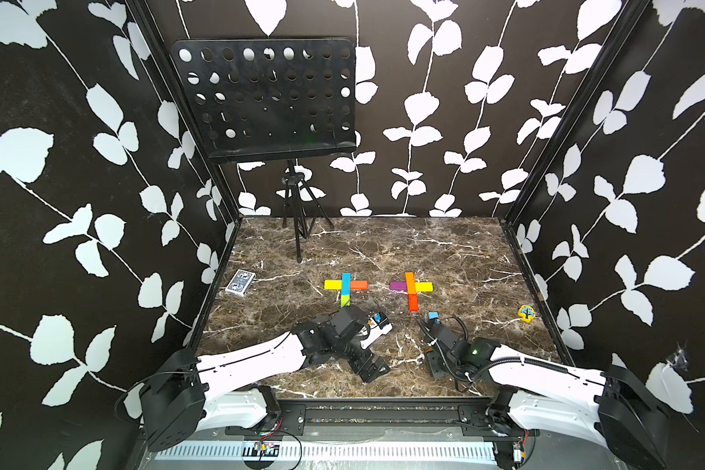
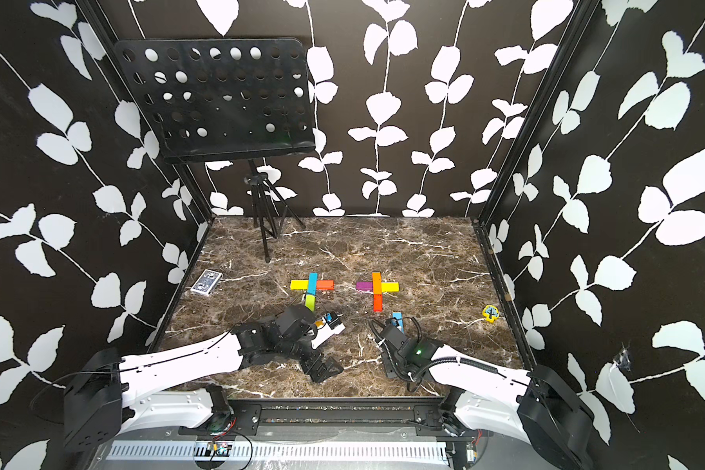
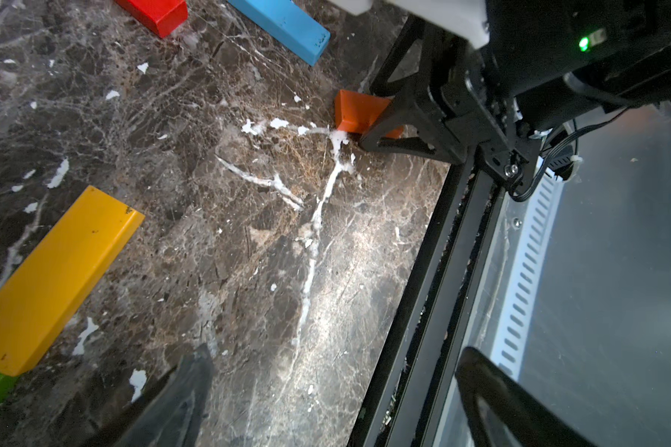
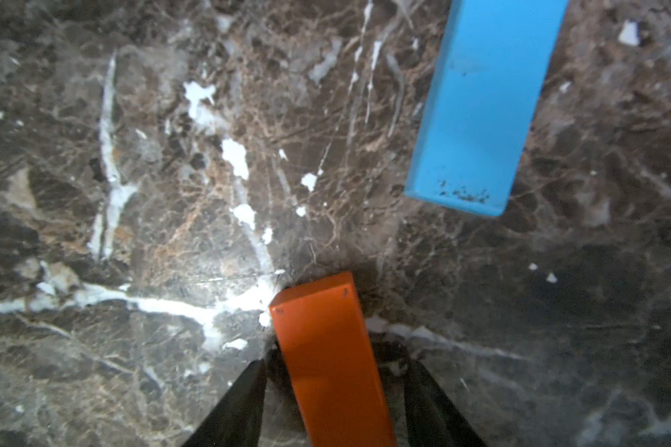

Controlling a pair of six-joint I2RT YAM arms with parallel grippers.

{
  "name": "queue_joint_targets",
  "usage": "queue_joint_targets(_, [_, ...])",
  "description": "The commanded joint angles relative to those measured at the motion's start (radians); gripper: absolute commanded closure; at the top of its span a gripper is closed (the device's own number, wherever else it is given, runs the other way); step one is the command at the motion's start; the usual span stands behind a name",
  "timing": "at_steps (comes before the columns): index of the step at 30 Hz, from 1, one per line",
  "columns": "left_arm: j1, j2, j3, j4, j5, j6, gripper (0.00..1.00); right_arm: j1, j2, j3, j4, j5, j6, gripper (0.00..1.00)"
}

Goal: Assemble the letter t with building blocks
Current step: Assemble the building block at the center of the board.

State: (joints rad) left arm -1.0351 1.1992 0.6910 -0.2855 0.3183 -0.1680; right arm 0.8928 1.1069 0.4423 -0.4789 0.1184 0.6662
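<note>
Though both top views take in the whole marble table [image 1: 383, 252], the music stand [image 1: 265, 97] at its back, and the cyan-stemmed cross [image 1: 346, 287] and orange-stemmed cross [image 1: 411, 287] mid-table, only the wrist views show the grips. The left gripper [image 3: 336, 354] gapes wide near the front edge, holding nothing. The right gripper [image 4: 336, 363] stands astride a loose orange block [image 4: 326, 329], a gap on each side. A loose cyan block [image 4: 477, 108] lies just beyond.
</note>
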Motion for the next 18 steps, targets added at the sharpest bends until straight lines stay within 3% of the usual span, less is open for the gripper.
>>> queue_joint_targets(1, [0.001,-0.004,0.004,0.019,0.016,-0.001,0.01,-0.003,0.036,0.011,0.004,-0.005,-0.011,0.47])
queue_joint_targets(6, [0.001,-0.003,0.015,-0.008,0.011,0.027,0.01,-0.003,0.086,0.029,0.01,-0.015,-0.02,0.54])
queue_joint_targets(9, [0.002,-0.004,0.025,-0.03,-0.009,0.046,0.01,-0.003,0.097,0.029,0.023,-0.022,-0.021,0.64])
queue_joint_targets(18, [0.012,-0.003,0.038,-0.061,-0.042,0.076,0.01,-0.005,0.136,0.058,0.038,-0.029,-0.018,0.65])
